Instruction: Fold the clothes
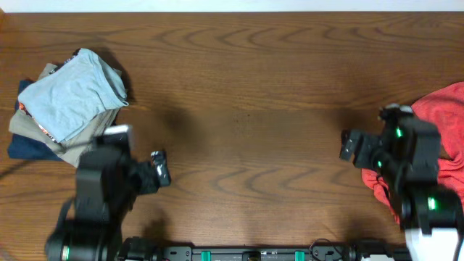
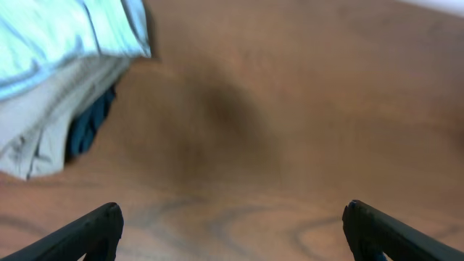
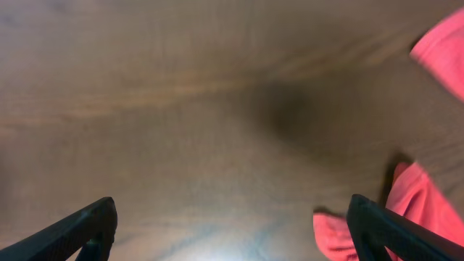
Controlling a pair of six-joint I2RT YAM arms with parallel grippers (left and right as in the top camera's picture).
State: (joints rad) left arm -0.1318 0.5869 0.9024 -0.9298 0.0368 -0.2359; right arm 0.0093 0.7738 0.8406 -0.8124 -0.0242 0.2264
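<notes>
- Far left, the pale blue-grey T-shirt sits folded into a compact, slightly skewed packet. It has a multicoloured print showing at its edges, and it tops a small stack.
- Right beneath it is a beige garment, also folded. Its layered edges peek out along the near and left sides.
- At the bottom lies a dark navy garment, with parts showing at both the left and the right of the stack.
- Over on the far right, well apart from that stack, lies the coral-red garment. It is unfolded, rumpled and bunched, runs off the frame's right edge, and is partly hidden from above.
</notes>
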